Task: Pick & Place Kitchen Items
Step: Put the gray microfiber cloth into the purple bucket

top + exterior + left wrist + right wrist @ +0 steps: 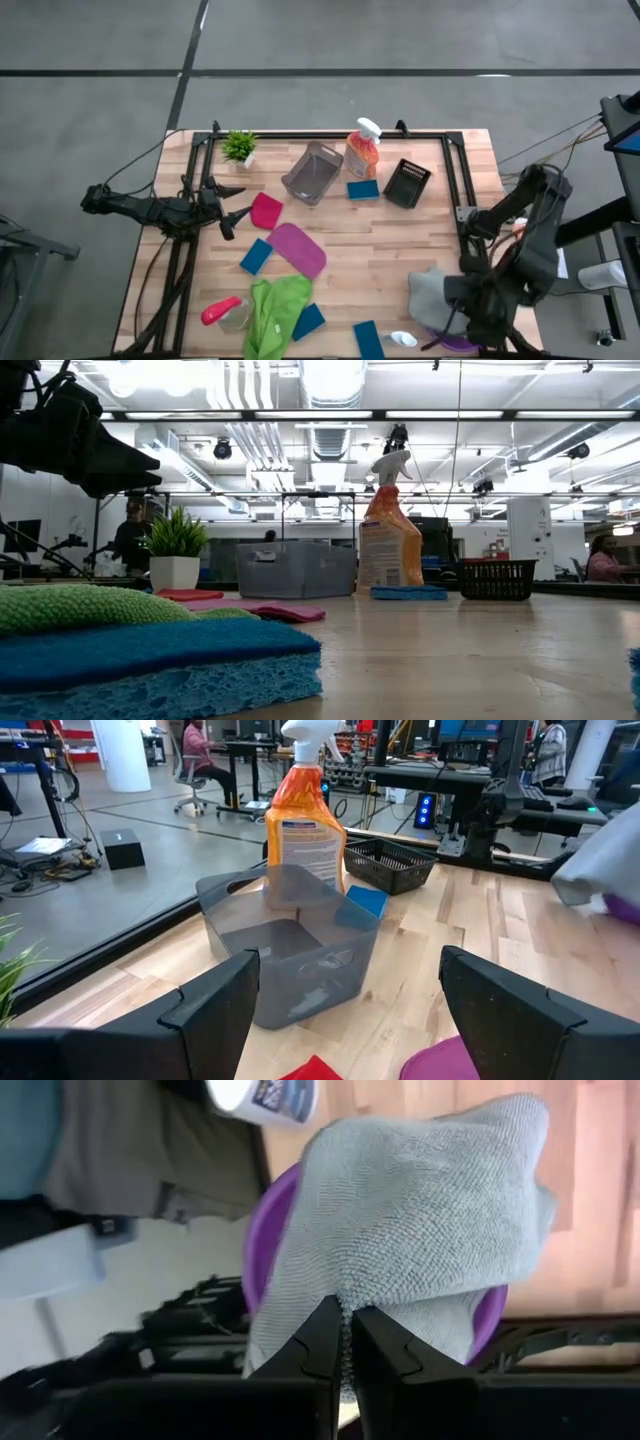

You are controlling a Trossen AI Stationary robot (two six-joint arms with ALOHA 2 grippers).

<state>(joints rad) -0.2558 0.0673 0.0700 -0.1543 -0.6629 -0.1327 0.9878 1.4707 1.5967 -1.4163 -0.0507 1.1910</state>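
Observation:
My right gripper (345,1342) is shut on a grey cloth (430,290) at the table's near right corner, over a purple bowl (262,1230). My left gripper (350,1005) is open and empty at the table's left side (235,207), above a red cloth (265,211), pointing at a grey bin (290,950). An orange spray bottle (363,148) stands upright behind the bin. A magenta cloth (297,248), a green cloth (275,310), several blue sponges (256,256), a red-topped bottle (225,312) and a white cup (400,340) lie on the table. My right gripper pinches a bunched bit of the grey cloth (345,1312) between its two fingertips. The cloth spreads out ahead of the fingers and hangs in the air above the purple bowl; one layer or several, I cannot tell.
A black basket (407,183) stands at the far right, with a blue sponge (363,189) between it and the bin. A small potted plant (240,147) stands at the far left. A black frame (455,160) runs along the table's edges. People sit in the room beyond.

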